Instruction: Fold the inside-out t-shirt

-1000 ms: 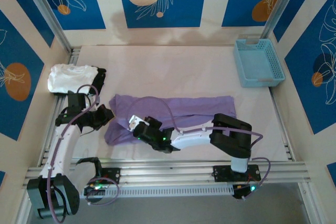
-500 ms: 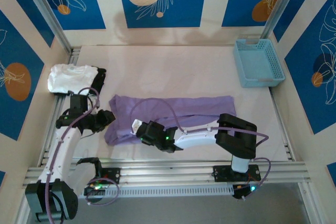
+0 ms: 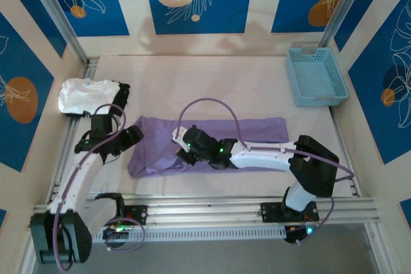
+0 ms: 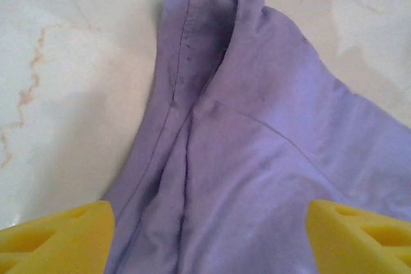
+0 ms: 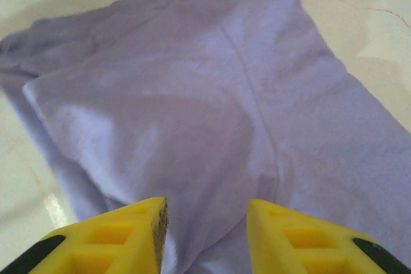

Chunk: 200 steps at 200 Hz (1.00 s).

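Blue-and-cream leaf panels wall in a pale marbled table (image 3: pixel 212 75). The left gripper (image 4: pixel 205 239) hangs with its yellow pads (image 4: pixel 58 235) spread wide and grasping nothing, over the shirt's bunched end toward the table's left edge. The right gripper (image 5: pixel 207 232) stands narrowly parted and empty too, just above the cloth. The inside-out t-shirt (image 3: pixel 257 129) lies as a long folded band across the table's near half. Its left end looks rumpled, so a shallow pinch there could catch a single layer and drag the fold askew.

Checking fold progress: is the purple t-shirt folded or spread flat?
Partly folded. The t-shirt lies as a long narrow band across the table, with doubled layers showing in the wrist views; not yet a compact stack.
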Available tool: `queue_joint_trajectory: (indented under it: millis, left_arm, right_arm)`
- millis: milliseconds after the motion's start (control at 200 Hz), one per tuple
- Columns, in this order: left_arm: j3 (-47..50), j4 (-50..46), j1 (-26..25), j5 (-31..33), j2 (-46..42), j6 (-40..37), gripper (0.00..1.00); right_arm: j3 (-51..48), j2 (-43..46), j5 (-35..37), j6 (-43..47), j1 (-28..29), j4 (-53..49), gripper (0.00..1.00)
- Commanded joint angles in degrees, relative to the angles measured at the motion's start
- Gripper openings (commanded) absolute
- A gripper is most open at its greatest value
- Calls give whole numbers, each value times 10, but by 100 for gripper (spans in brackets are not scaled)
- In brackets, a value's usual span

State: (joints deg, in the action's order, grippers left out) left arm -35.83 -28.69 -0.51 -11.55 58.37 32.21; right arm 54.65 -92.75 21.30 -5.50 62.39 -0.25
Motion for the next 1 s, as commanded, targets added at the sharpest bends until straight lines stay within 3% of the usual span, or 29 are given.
queue_joint_trajectory:
  millis: [0,180,540,675,845,995]
  left_arm:
    - [0,85,-30,49,61,-19,82]
    - [-18,118,-70,93,148,-42,90]
    - [-27,126,-118,67,237,-87,92]
    - [-26,141,-138,20,252,-81,83]
    - [-14,161,-160,-27,247,-64,61]
    - [5,172,-165,-25,227,-55,41]
  right_arm:
    - [12,-55,-60,-66,-13,6,28]
    - [32,-124,-73,-108,-22,-14,17]
    - [13,-115,-68,-123,-13,-29,17]
    - [14,-115,-65,-125,-13,-28,17]
    - [13,-110,-55,-122,-13,-30,17]
    - [12,-104,-51,-119,-15,-31,17]
